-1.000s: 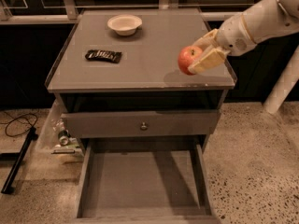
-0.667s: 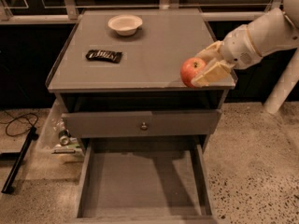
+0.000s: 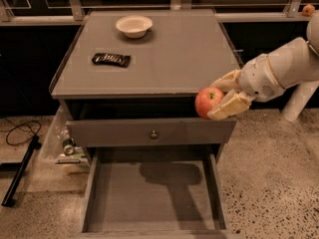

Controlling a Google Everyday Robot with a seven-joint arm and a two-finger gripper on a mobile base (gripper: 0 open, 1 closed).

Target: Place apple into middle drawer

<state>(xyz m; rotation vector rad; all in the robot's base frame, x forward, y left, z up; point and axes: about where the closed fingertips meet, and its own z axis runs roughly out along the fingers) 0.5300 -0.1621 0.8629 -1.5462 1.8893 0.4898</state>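
Note:
My gripper [image 3: 223, 96] comes in from the right and is shut on the red apple [image 3: 207, 101], one finger above it and one below. It holds the apple in the air just past the front right edge of the cabinet top, over the closed drawer with the round knob [image 3: 153, 133]. The middle drawer [image 3: 149, 195] is pulled out below, a shallow grey tray with low side walls and a bare floor; the arm's shadow falls on it.
On the grey cabinet top [image 3: 169, 54] stand a white bowl [image 3: 133, 25] at the back and a dark snack bar [image 3: 111, 59] at the left. A small orange fruit [image 3: 308, 9] sits on the far right ledge. Cables and clutter [image 3: 65, 151] lie on the floor at left.
The gripper has carried the apple forward and down, from over the right side of the cabinet top to just past its front edge.

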